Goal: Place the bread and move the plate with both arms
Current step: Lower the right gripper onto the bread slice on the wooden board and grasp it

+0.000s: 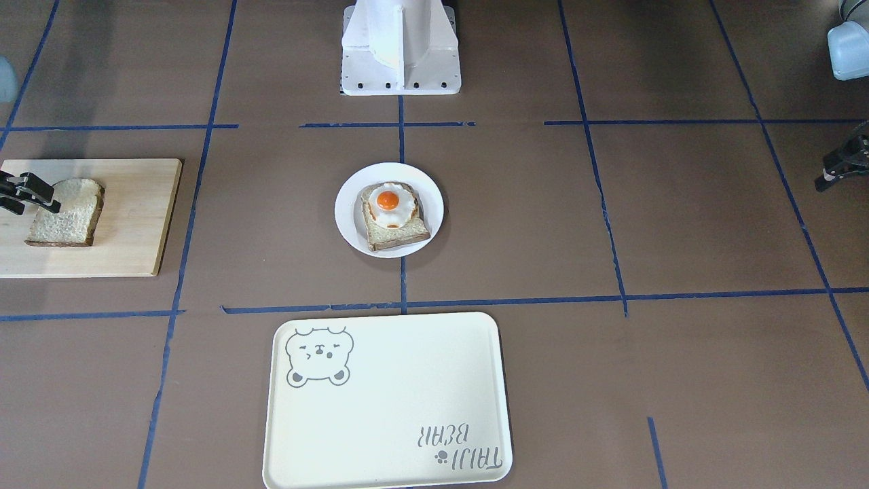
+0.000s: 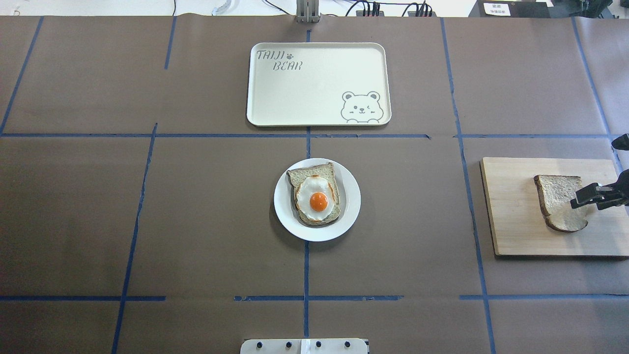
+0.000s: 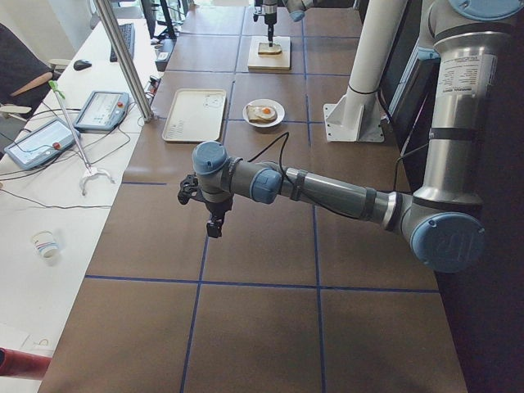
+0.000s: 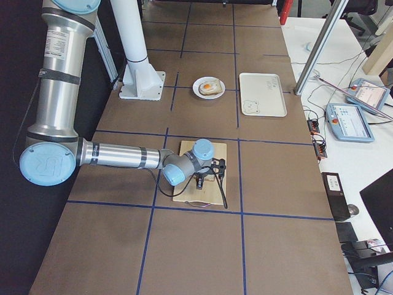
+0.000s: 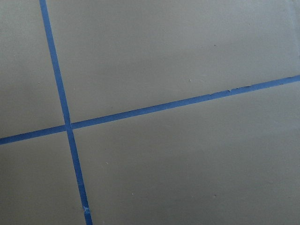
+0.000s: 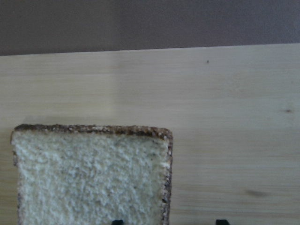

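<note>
Two robot arms stand at this table, the left arm and the right arm. Each ends in one black gripper, so there is a left gripper and a right gripper. I count two slices: the plain bread on the right and one egg toast in the middle. There is one fried egg, one plate, one wooden board, one tray on the far side, and one white pedestal.

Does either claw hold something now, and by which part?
Nothing seems held. The right claw is open astride a crust edge of the plain light-brown bread slice lying on the wooden board. The left claw is empty.
</note>
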`<state>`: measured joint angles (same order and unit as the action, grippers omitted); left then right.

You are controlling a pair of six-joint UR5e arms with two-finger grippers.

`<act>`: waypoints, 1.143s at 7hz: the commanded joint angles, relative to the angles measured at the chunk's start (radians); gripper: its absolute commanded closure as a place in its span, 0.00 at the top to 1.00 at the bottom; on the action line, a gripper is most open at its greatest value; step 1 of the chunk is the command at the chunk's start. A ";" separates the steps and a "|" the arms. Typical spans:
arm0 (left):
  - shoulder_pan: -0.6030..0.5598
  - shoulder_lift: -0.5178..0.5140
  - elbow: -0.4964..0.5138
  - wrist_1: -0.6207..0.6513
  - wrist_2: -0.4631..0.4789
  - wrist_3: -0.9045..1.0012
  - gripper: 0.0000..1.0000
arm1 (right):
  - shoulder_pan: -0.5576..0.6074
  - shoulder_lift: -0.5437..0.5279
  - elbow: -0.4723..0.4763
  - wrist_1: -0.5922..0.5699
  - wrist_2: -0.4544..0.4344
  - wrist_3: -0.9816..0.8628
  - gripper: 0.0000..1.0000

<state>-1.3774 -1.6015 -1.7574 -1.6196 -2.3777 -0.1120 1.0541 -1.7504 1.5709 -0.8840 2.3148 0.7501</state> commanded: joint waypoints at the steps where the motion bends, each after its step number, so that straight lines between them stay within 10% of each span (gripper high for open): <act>1: 0.000 0.009 -0.004 -0.006 0.000 0.000 1.00 | 0.001 0.000 0.006 -0.003 0.005 0.000 0.34; 5: 0.001 0.009 -0.004 -0.006 0.000 -0.002 1.00 | 0.004 -0.008 0.014 0.005 0.005 0.000 0.02; 8: 0.001 0.009 -0.008 -0.006 0.000 -0.005 1.00 | 0.006 -0.040 0.110 0.019 0.015 -0.001 0.00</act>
<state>-1.3765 -1.5922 -1.7631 -1.6260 -2.3777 -0.1153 1.0597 -1.7679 1.6217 -0.8700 2.3222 0.7498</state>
